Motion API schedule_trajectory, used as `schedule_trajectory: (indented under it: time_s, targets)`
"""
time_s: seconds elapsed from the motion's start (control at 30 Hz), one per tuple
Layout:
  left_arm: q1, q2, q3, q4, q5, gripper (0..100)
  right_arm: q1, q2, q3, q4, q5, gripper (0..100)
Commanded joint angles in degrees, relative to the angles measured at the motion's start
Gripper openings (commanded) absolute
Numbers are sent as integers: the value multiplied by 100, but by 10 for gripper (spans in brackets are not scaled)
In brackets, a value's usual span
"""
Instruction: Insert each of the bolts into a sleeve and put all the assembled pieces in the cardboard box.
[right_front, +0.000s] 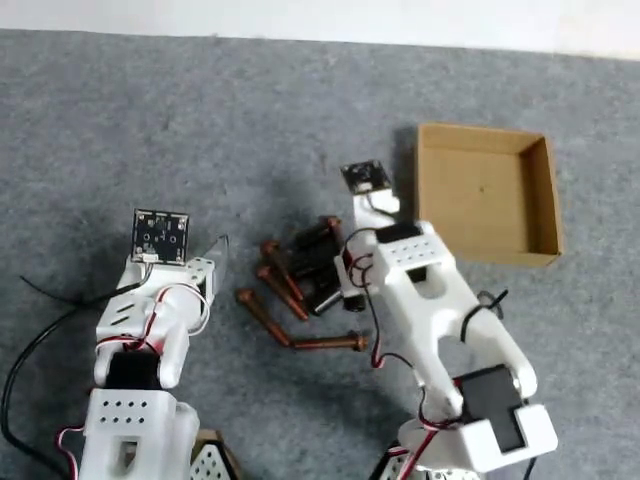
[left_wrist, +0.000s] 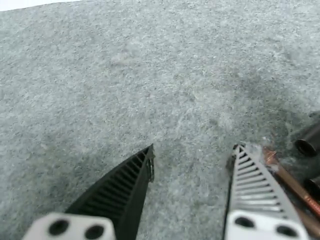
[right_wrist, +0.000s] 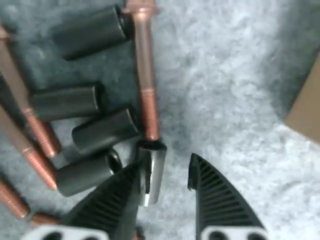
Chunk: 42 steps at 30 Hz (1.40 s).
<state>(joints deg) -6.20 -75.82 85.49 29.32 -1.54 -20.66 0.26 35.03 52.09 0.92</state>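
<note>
Bolts (right_front: 325, 342), copper-coloured, and dark sleeves (right_front: 310, 245) lie loose in one pile on grey mat (right_front: 150, 120), between the two arms. Cardboard box (right_front: 480, 195) sits just beyond the pile, on the right arm's side. Right gripper (right_wrist: 167, 169) is low at the pile's edge, jaws narrowly parted astride one sleeve (right_wrist: 154, 172), which rests against one finger, apart from the other. Left gripper (left_wrist: 195, 150) is over bare mat beside the pile, jaws part open, holding nothing.
</note>
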Motion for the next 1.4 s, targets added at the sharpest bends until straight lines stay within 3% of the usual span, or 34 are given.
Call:
schedule_trajectory:
  time_s: [0.0,0.4,0.67,0.8,1.13,1.37]
  targets:
    - [-40,13,-66,-114,35,232,75,523,-295,180,-44,125]
    - [-40,13,-75,-114,35,232,-347,338,-382,356,-88,124]
    - [-40,13,-75,-114,35,232,127,-330,-382,347,-105,124]
    - [-40,13,-75,-114,35,232,92,-892,-347,365,-466,124]
    - [-40,13,-75,-114,35,232,-664,-1103,127,330,-457,124]
    - [-40,13,-75,-114,35,232,-734,-1086,242,295,-457,124]
